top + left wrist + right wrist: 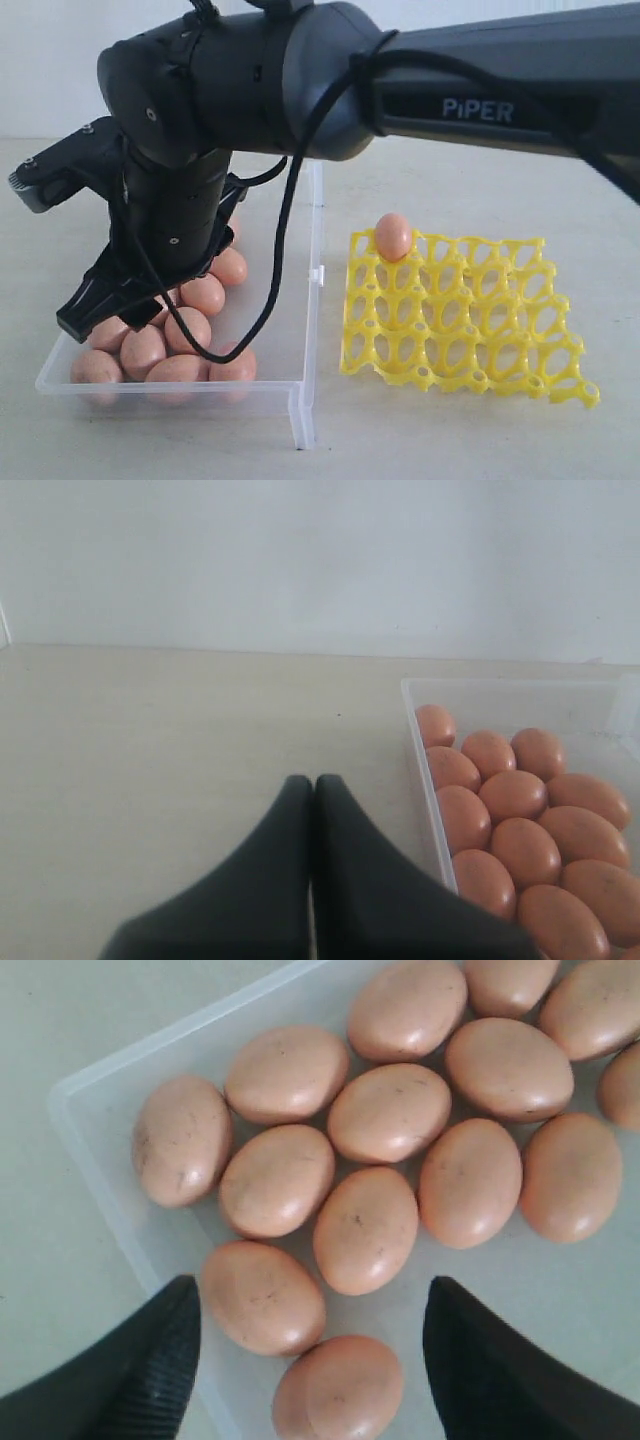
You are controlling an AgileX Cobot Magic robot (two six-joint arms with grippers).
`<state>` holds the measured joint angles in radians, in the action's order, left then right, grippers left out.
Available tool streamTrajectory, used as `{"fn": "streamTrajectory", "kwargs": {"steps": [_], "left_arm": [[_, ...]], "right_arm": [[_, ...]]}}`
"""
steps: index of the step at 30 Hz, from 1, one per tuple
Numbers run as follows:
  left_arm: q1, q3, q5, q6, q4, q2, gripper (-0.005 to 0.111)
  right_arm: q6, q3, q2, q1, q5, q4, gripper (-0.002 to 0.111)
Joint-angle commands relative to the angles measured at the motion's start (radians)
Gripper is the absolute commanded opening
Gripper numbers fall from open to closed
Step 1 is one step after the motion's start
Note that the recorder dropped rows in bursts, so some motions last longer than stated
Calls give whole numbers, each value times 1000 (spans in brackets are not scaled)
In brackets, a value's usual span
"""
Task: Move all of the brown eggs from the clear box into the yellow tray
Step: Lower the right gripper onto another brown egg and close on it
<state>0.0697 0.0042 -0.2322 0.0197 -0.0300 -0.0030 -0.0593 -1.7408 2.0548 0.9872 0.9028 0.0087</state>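
Pinkish-brown eggs [365, 1230], smooth, oval and faintly dark-specked, lie crowded on their sides in the clear box [306, 340], a shallow transparent plastic rectangle with low walls and a small clip tab on one long side. The bright yellow tray [470, 310], an openwork plastic lattice of round cups, sits near the box but apart from it on the pale matte table [480, 440]. One egg [393, 237] stands in a far corner cup on the side nearer the box.

The right gripper [310, 1295] hangs over the box with its black fingers [160, 1360] spread wide, their inner pads finely ribbed, gripping nothing. Two eggs lie below the gap. The left gripper [312, 780] has its smooth black fingers pressed together with nothing between them, over bare table beside the box's wall.
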Motion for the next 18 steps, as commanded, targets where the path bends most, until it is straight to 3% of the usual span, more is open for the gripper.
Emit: {"fn": "streamTrajectory", "kwargs": {"steps": [1,18], "left_arm": [[1,-4,0,1,-5,3,-4],[1,-4,0,1,-5,3,-4]], "right_arm": [[-4,-6,30,-1,6,75,62],[-6,-6,71,-49,-56,87,62]]}}
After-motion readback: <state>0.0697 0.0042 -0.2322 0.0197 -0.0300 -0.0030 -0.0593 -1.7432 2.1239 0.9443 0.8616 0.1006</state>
